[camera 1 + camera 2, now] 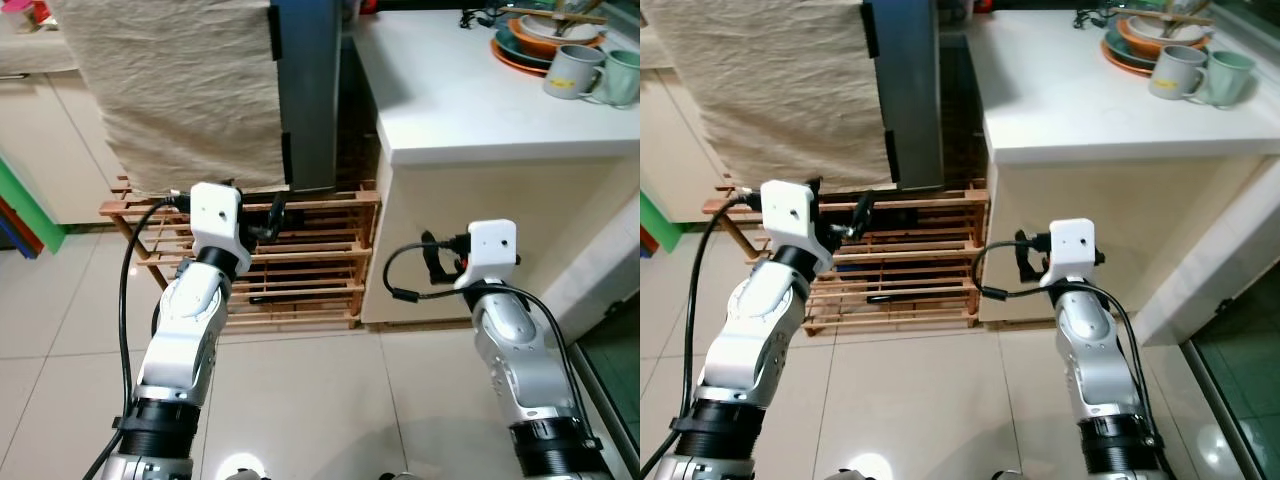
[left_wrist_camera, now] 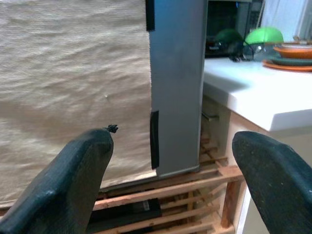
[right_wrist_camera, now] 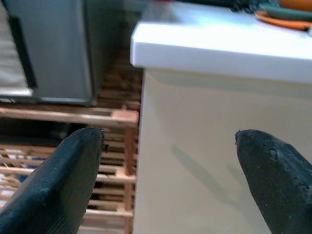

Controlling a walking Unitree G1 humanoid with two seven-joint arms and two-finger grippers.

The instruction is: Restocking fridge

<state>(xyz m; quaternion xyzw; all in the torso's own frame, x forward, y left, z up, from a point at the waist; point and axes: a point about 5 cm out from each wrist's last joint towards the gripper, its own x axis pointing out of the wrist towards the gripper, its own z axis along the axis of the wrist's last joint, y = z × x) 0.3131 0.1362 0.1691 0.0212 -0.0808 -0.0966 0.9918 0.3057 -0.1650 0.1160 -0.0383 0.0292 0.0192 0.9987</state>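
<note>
A grey fridge (image 1: 312, 90) stands on a low wooden slatted rack (image 1: 310, 262), and a beige cloth (image 1: 180, 90) hangs over its front. My left gripper (image 1: 268, 220) is held out before the fridge, above the cloth's hem. In the left wrist view it (image 2: 173, 139) is open and empty, facing the fridge's grey side (image 2: 178, 87). My right gripper (image 1: 434, 260) hovers in front of the cream cabinet face under the white counter (image 1: 470, 110). In the right wrist view it (image 3: 170, 134) is open too, with nothing between the fingers.
On the counter's far right corner sit two mugs (image 1: 578, 70) and stacked plates (image 1: 530, 45). Pale floor tiles (image 1: 300, 400) spread out under my arms. Cream cabinets (image 1: 50, 140) stand to the left, and a dark gap lies between fridge and counter.
</note>
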